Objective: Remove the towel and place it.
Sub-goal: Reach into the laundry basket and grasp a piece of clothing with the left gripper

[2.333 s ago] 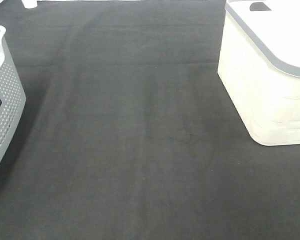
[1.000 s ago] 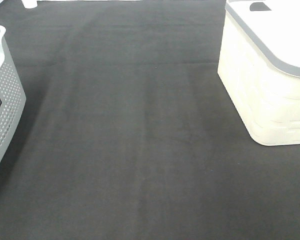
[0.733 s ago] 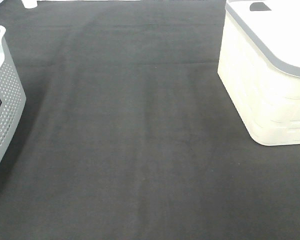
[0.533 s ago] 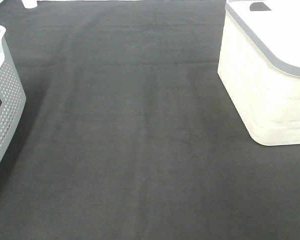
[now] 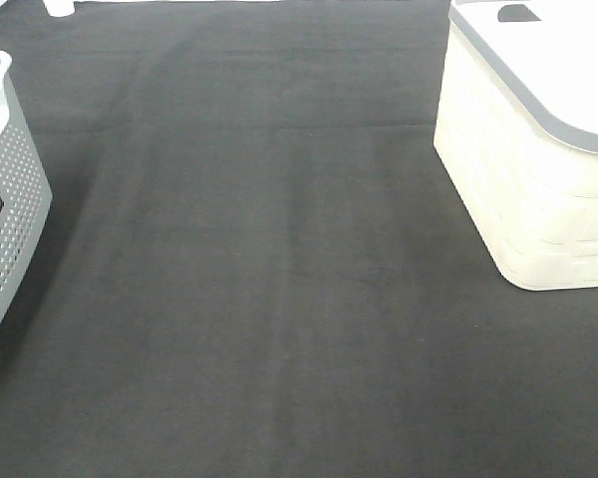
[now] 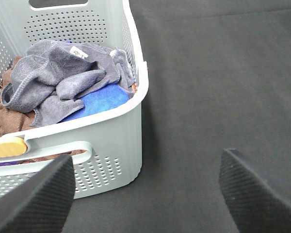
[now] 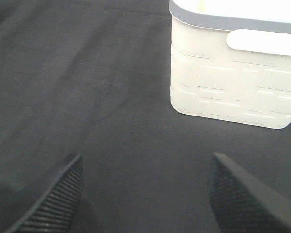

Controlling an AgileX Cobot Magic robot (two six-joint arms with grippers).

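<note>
Nothing moved, towel [image 6: 63, 80] heaped in grey basket [image 6: 114, 145], white bin [image 5: 508, 189] opposite

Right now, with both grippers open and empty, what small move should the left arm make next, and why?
Probably carry the left gripper in over the rim of the grey basket until it hangs above the towel. Its jaws stand open and empty, not yet over the pile, while the towel lies crumpled on top, partly over a blue cloth, so it looks free to pinch from above.
</note>
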